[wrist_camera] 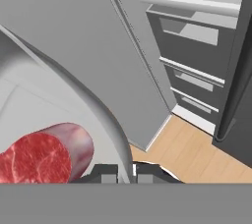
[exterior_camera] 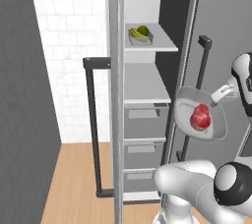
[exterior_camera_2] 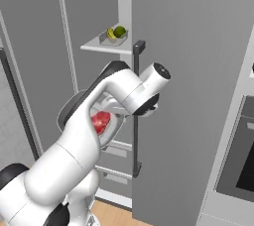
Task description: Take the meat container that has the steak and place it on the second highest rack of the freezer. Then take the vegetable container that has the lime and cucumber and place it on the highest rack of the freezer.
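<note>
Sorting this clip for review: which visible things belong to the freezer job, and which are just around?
Job:
- claw, shut on the meat container
- steak inside it
- vegetable container with lime and cucumber
- freezer, its second highest rack

Around:
- drawers
- oven
- wooden floor

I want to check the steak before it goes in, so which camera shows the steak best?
The left base view: the steak lies whole and unobstructed in the meat container, which the gripper holds by the rim outside the freezer. The hand view shows it close but cut off; in the right base view the arm partly hides it.
</note>
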Tool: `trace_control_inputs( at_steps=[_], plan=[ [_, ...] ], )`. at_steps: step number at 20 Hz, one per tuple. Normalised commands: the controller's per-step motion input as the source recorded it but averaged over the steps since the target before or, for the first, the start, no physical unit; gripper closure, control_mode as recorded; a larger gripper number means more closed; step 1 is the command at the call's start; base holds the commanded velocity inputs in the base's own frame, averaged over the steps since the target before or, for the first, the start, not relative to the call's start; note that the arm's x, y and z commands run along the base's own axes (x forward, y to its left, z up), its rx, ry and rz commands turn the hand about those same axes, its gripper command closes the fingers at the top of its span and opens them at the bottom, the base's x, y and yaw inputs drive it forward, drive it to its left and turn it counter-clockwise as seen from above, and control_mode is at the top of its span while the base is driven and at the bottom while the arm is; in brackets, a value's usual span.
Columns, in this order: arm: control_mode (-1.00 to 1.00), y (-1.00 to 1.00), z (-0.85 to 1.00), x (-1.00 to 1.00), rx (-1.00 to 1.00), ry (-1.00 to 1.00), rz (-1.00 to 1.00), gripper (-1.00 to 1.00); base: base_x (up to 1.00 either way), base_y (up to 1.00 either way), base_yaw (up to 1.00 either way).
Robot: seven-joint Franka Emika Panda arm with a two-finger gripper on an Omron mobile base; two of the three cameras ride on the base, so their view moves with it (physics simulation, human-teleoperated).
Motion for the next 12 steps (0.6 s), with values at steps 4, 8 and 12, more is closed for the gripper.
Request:
trace_control_inputs(
  at_steps=[4,8,12],
  plan=[
    [1.0,0.0,0.0,0.0,0.0,0.0,0.0,1.0,0.05,0.0,0.0],
    [-1.0,0.0,0.0,0.27,0.01,0.0,-0.1,1.0,0.05,0.0,-0.01],
    [-1.0,0.18,0.0,0.48,0.07,0.0,-0.28,1.0,0.0,0.0,0.0]
  ],
)
